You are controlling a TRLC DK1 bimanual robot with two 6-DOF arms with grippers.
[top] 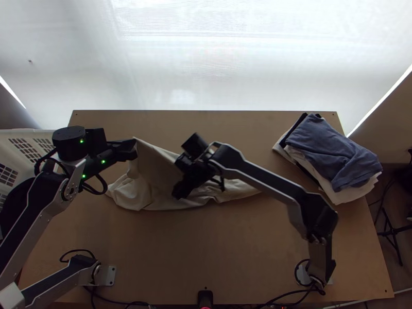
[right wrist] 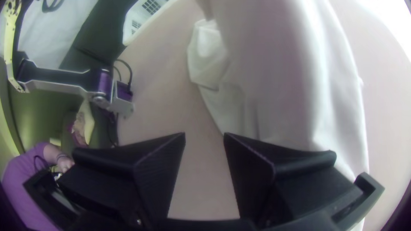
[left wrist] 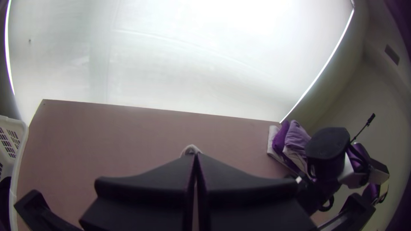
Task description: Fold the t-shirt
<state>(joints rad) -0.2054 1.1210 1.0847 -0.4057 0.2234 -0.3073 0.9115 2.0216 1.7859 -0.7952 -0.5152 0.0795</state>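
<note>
Beige t-shirt [top: 154, 175] on the table [top: 216, 247], left of centre, lying long and bunched, one corner drawn up at the left. Its middle is hidden beneath the right gripper [top: 180, 180] and forearm; fold layers hard to make out. White basket [top: 20, 147] cut off by the top view's edge.

Left gripper [top: 133, 149]: closed, pinching the raised corner; a pale bit of cloth shows at the tips in its wrist view. Right gripper: fingers [right wrist: 160, 158] partly open, nothing between them, t-shirt close beside one; contact, cannot tell.
</note>
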